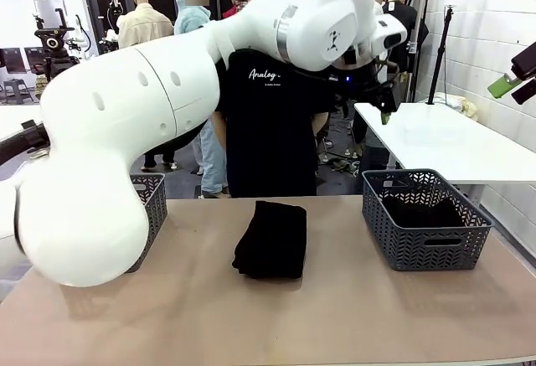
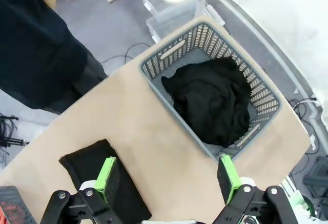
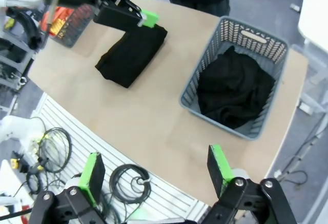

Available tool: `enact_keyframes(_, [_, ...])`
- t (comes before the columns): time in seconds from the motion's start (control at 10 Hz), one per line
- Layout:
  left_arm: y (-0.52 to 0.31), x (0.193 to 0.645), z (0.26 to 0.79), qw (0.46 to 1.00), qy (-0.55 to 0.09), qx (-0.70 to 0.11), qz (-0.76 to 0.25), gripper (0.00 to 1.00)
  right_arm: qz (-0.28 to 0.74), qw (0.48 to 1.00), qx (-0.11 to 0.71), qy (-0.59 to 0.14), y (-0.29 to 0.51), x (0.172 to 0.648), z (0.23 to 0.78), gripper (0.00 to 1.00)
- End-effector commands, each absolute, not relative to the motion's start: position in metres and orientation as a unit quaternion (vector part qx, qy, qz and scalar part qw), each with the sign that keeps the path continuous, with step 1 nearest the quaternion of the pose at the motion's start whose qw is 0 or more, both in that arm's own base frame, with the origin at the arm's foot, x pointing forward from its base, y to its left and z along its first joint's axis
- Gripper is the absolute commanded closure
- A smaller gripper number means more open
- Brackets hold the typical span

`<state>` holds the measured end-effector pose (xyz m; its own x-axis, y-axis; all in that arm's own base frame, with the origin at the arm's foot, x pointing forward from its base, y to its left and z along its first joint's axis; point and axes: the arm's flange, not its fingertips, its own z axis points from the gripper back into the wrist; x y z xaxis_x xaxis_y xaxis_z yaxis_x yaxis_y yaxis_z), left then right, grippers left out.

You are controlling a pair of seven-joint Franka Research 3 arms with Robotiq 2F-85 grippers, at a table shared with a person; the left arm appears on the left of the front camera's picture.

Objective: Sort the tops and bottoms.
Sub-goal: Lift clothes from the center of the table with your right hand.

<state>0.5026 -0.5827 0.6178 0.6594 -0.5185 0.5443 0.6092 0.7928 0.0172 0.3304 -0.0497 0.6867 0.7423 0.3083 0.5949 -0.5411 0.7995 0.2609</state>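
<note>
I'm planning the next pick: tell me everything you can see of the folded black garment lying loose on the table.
The black garment is a plain, soft-looking fabric bundle, folded into a thick oblong with rounded edges and no visible print. It lies flat near the middle of the tan table, its long side running toward the person, clear of the grey basket on the robot's right. Only the table touches it.

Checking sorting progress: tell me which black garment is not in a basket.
The folded black bundle mid-table, lying on bare tabletop; the other black garment sits crumpled inside the grey basket on the robot's right.
</note>
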Motion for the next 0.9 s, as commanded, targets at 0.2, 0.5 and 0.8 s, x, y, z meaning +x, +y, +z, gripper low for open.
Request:
enact_keyframes(0.2, [-0.48, 0.454, 0.535, 0.961, -0.216, -0.037, -0.168, 0.0, 0.237, 0.91, 0.208, -0.27, -0.05, 0.332, 0.687, 0.0])
enact_keyframes(0.5, [-0.428, 0.428, 0.524, 0.973, -0.212, 0.006, -0.093, 0.0, 0.237, 0.91, 0.208, -0.27, -0.05, 0.332, 0.687, 0.0])
enact_keyframes(0.8, [-0.396, 0.429, 0.54, 0.973, -0.226, -0.015, -0.037, 0.0, 0.237, 0.91, 0.208, -0.27, -0.05, 0.332, 0.687, 0.0])
